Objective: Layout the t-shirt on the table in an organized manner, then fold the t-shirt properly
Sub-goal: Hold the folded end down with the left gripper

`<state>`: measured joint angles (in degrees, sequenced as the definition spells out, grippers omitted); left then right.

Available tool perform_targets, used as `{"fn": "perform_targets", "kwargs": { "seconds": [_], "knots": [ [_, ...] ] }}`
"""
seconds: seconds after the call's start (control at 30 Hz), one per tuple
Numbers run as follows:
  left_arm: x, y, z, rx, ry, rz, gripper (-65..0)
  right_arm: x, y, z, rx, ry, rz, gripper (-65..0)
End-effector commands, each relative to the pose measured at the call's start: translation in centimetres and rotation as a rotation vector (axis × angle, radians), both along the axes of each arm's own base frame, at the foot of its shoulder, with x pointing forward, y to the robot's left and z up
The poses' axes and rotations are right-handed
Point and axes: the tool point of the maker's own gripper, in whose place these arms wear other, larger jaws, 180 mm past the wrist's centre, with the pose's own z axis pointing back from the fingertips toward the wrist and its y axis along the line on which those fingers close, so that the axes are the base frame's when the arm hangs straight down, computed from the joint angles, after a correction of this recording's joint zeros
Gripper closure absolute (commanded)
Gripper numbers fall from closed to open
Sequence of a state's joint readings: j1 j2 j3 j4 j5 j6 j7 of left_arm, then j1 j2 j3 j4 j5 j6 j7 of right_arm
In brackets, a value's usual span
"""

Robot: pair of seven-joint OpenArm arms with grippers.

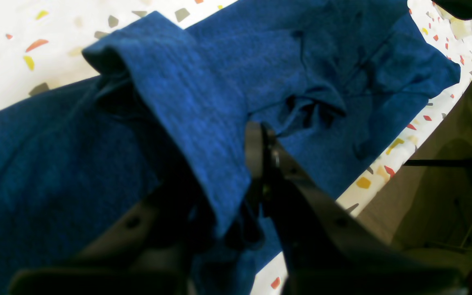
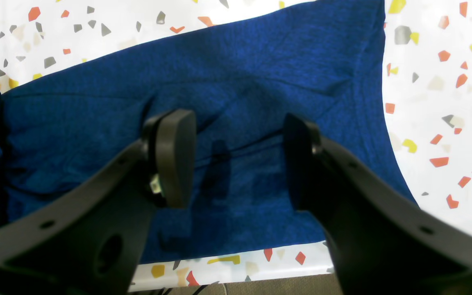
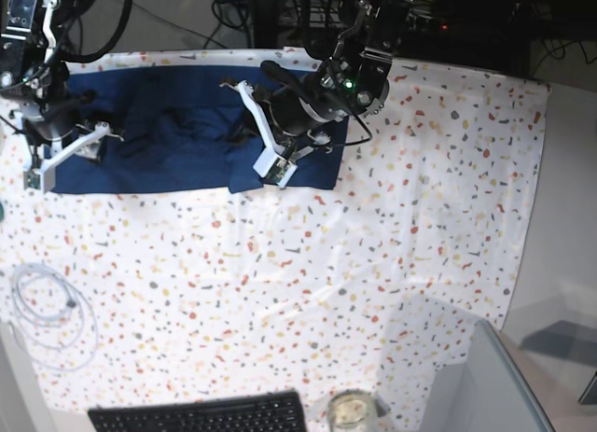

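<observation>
Left wrist view: left gripper [image 1: 256, 164], black, jaws pressed together on a fold of the t-shirt [image 1: 342, 73], the pinched strip of dark blue fabric rising from the jaws and curling over toward the upper left of the frame; the rest of the garment lies rumpled beneath and behind, with creases near its middle; the table [image 1: 23, 45], white with red, yellow and grey flecks, shows at the upper left and along the right edge of the cloth, where the table ends. Right wrist view: right gripper [image 2: 236, 159], black, jaws spread apart with nothing between them, hanging over the t-shirt [image 2: 260, 69], whether touching it cannot be told; here the fabric lies mostly flat with a seam line running across between the jaws; speckled table [image 2: 436, 123] visible above, at right and in a narrow band along the near edge of the cloth. Base view: t-shirt [image 3: 177, 166] spread as a wide dark blue band along the far edge of the table [image 3: 373, 264], bunched toward its middle; right gripper [image 3: 61, 161] at the garment's left end, left gripper [image 3: 270, 157] at its right part, with white fittings on both arms; coiled white cable [image 3: 47, 315] at near left; black keyboard [image 3: 201, 415] at the near edge; a clear round container [image 3: 353, 411] just right of the keyboard; a grey panel [image 3: 504, 385] at the near right corner.
</observation>
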<state>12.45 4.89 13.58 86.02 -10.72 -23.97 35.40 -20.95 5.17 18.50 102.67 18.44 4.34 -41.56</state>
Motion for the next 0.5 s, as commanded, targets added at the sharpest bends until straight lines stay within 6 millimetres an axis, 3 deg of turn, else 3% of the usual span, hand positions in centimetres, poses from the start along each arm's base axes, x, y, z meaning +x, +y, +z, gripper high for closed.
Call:
{"fn": "perform_targets", "kwargs": {
  "seconds": [0.0,0.37,0.47],
  "knots": [
    [0.76,-0.74,1.4,-0.044,-0.039,0.004,0.0,0.75,-0.31,0.92,-0.011,-0.04,0.003,-32.1],
    [0.51,-0.31,1.13,-0.038,-0.033,0.0,0.0,0.82,-0.2,0.94,-0.009,-0.042,0.005,-32.1],
    [-0.04,-1.18,1.65,-0.038,-0.052,-0.047,0.0,1.14,-0.1,1.09,-0.007,-0.049,0.006,-32.1]
  ]
}}
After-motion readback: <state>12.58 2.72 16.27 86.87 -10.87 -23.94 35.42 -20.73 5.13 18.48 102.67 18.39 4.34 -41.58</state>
